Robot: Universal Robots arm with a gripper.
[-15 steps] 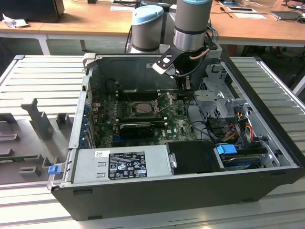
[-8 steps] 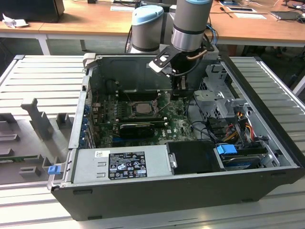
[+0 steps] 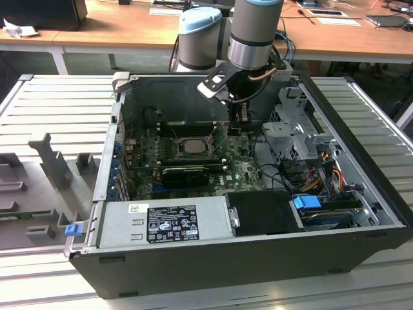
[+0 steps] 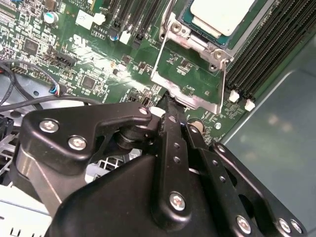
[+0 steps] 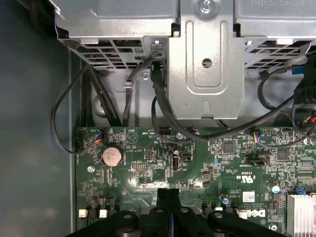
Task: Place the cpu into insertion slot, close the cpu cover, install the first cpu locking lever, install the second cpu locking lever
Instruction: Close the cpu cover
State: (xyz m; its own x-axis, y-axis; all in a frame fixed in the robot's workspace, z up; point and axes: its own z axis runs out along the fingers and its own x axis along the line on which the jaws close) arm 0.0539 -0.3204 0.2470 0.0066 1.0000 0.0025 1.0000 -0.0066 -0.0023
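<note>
I'm resting the hand (image 4: 169, 101), pressed together, against the open cpu cover (image 4: 190, 81); the cpu (image 4: 222, 15) is sitting in the insertion slot (image 4: 195, 33).

I can't make out any wording well enough to quote it from my station. The power supply (image 3: 122, 226) carries a large black label (image 3: 173, 223) with white print and symbols, and a small white sticker (image 3: 139, 208) sits just beside it. In the first wrist view, the green motherboard (image 5: 148, 148) bears fine white lettering (image 5: 242, 177), a white barcode tag (image 5: 248, 196) and bold white logo letters (image 5: 249, 213).
</note>
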